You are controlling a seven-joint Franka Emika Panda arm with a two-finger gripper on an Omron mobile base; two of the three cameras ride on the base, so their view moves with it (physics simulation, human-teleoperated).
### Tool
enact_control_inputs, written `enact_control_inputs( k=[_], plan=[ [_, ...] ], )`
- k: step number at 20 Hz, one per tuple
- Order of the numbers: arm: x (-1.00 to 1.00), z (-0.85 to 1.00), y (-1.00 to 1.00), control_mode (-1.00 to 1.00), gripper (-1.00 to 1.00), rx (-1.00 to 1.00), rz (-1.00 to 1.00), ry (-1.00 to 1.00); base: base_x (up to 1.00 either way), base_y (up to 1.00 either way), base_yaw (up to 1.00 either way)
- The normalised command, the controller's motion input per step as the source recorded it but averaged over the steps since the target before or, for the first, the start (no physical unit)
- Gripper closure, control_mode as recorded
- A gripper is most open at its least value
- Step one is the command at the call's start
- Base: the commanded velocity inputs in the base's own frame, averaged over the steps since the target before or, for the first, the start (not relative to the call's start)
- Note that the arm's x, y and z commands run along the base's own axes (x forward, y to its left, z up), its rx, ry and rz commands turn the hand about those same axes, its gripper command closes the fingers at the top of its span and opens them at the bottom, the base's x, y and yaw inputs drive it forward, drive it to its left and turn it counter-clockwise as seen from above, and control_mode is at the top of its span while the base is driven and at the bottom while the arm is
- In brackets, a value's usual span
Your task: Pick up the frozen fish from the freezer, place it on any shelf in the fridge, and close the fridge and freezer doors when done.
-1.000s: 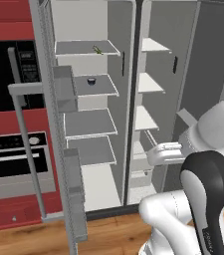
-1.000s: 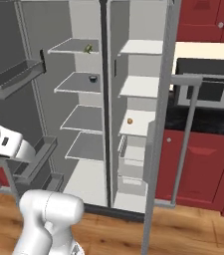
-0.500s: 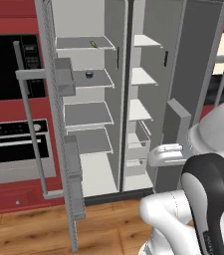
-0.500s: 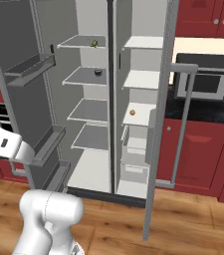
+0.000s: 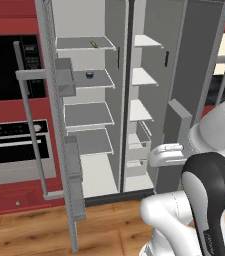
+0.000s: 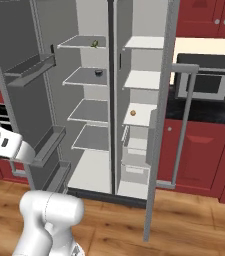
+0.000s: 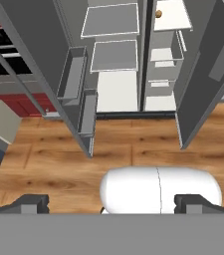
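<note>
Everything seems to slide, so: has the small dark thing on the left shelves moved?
No. The small dark thing still sits on the same second shelf from the top; the whole view shifted, so the camera moved.

My fingertips (image 7: 34, 203) poke up at the bottom of the hand view, far apart; I'm spread wide.

Small green thing (image 6: 94, 43) on top left shelf: too small to name. Dark thing (image 6: 99, 73) on the shelf below: same. Round orange-brown item (image 6: 133, 113) on the right compartment's shelf: too small to identify.

Left door (image 5: 49, 100) runs off the top edge. Right door (image 7: 208, 64) cropped at the hand view's upper right.
</note>
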Motion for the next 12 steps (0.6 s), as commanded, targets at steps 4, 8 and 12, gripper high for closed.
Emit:
enact_control_inputs(
  k=[4,8,12],
  plan=[
    [0.00,0.00,0.00,1.00,-1.00,0.00,0.00,0.00,0.20,0.00,0.00],
    [0.00,0.00,0.00,1.00,-1.00,0.00,0.00,0.00,0.19,0.00,0.00],
    [0.00,0.00,0.00,1.00,-1.00,0.00,0.00,0.00,0.32,0.00,0.00]
  ],
)
